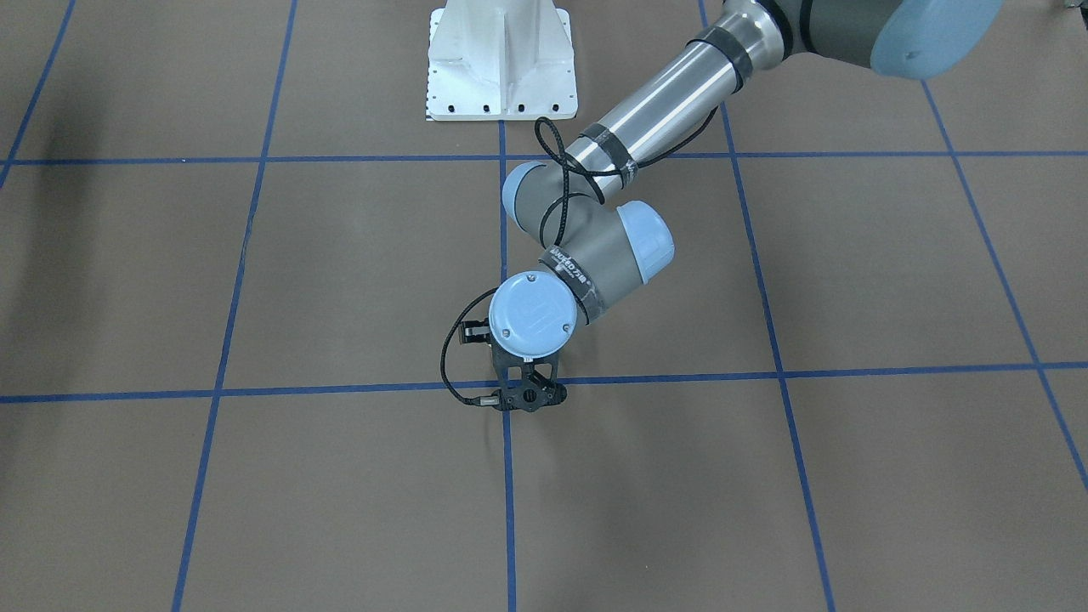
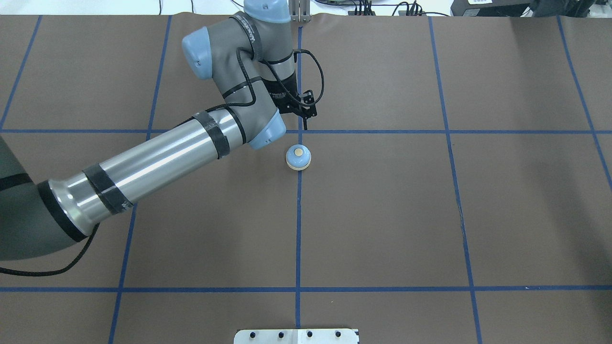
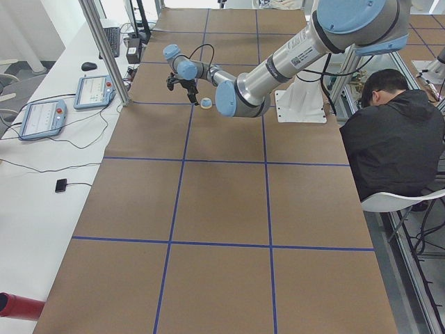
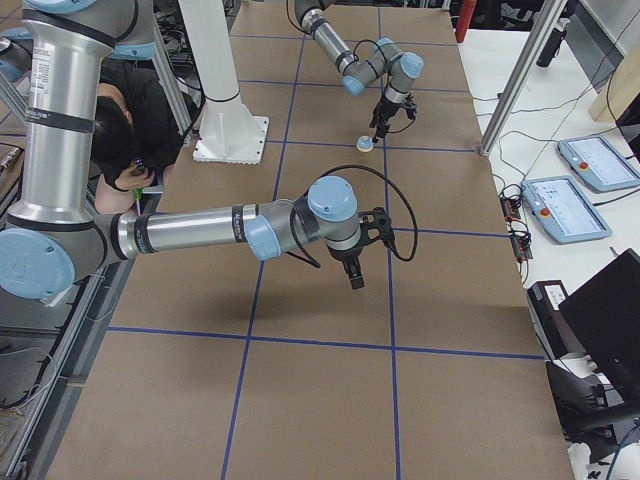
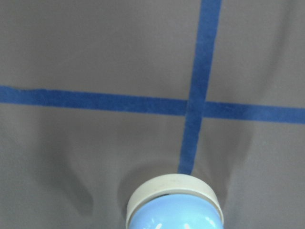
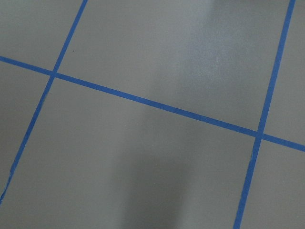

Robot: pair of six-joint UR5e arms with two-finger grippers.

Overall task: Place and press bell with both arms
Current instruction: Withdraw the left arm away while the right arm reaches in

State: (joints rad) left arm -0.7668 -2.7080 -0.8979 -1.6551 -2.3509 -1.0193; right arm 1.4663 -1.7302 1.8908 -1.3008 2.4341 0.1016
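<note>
Bell sits free on the table by the tape cross, so placing looks done. Left gripper hovers just past it, empty, probably moving away. Can't tell how open it or the right gripper is.

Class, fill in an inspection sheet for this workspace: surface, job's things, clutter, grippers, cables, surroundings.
Surface: brown paper-covered table with a blue tape grid.
Job's things: small light-blue dome bell with cream button, upright on a tape line, untouched.
Clutter: nothing seen.
Grippers: left gripper hovers beyond the bell, apart from it; right gripper hangs over bare table; fingers' state unclear on both.
Cables: black cable loops beside the left gripper.
Surroundings: white pedestal; seated person in black; grey control pendants on a side bench.
</note>
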